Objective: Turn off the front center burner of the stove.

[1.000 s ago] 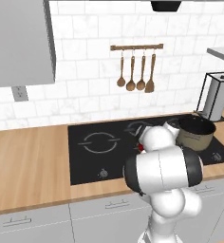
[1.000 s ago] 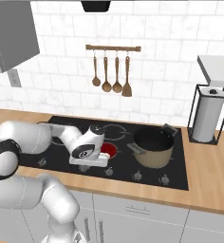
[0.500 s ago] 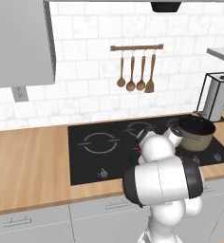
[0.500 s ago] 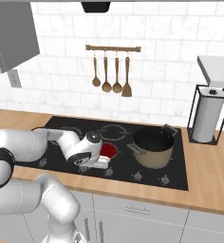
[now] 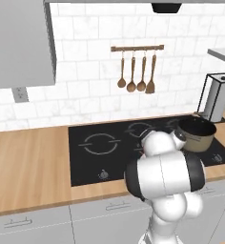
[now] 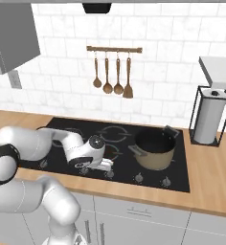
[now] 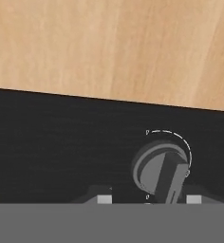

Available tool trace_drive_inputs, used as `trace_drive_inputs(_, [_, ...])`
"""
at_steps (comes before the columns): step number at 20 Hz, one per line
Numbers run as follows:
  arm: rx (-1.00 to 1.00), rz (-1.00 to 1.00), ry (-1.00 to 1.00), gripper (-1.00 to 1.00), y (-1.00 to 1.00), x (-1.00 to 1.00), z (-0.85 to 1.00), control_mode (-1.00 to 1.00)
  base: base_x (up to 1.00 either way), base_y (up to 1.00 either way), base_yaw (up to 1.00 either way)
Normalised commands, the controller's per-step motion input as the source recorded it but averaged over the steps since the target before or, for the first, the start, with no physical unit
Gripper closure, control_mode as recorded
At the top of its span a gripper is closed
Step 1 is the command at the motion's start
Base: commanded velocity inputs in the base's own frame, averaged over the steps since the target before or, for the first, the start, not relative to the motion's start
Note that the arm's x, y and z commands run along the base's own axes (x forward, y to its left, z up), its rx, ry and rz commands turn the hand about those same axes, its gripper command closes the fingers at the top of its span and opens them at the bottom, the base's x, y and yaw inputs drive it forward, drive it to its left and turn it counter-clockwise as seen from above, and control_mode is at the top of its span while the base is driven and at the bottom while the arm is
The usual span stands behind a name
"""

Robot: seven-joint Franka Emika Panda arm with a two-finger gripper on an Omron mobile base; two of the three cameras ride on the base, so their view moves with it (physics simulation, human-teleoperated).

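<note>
Front center burner (image 6: 112,152), a small round zone on the flat black glass stove (image 6: 62,139), shows dark, with no red, just behind the robot's white hand in the right base view, at about 9 o'clock from the pot. The two-finger gripper (image 7: 148,199) sits low over the stove's front edge; in the hand view its two small tips stand apart at either side of a round dark grey knob (image 7: 161,171) with a raised bar, the knob lying between them toward the right tip, and whether the tips touch it I cannot tell. A thin white dashed arc curves round the knob from 12 to 3 o'clock. Beyond the glass edge, light wooden tabletop (image 7: 114,47) fills the upper half of that view. A tan, dark-lined pot with side handles (image 6: 155,149) stands on the stove at the hand's 3 o'clock. Four wooden utensils on a rail (image 6: 114,72) hang on the white tiled wall, and a paper towel roll in a black wire stand (image 6: 210,117) stands at the far right.
</note>
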Motion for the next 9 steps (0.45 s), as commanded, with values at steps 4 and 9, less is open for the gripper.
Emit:
trace_drive_inputs(4, [-0.01, -0.53, 0.02, 1.00, 0.11, 0.24, -0.09, -1.00, 0.00, 0.00, 0.00])
trace_drive_inputs(9, [0.00, 0.00, 0.00, 1.00, 0.00, 0.00, 0.00, -1.00, 0.00, 0.00, 0.00])
